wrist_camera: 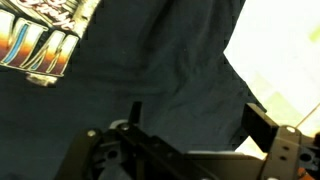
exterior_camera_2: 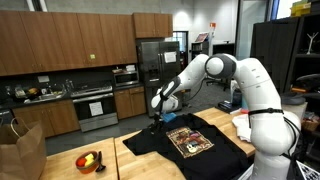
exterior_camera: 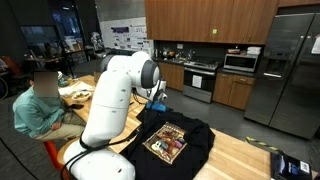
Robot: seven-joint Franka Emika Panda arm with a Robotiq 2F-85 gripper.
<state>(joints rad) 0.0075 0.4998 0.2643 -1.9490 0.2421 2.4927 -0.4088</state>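
Black T-shirt (exterior_camera_2: pixel 150 143): matt soft cloth, slightly creased; printed graphic (exterior_camera_2: pixel 190 140) smoother. Worktop (exterior_camera: pixel 240 158): pale wood, smooth satin. Robot arm (exterior_camera_2: pixel 262 90): glossy white plastic.

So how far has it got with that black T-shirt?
Done: the black T-shirt lies spread on the table, print up. In hand: the tool hangs open over the shirt's edge, gripping nothing. Left: no fold or lift shows, so any handling of the cloth seems yet to come.
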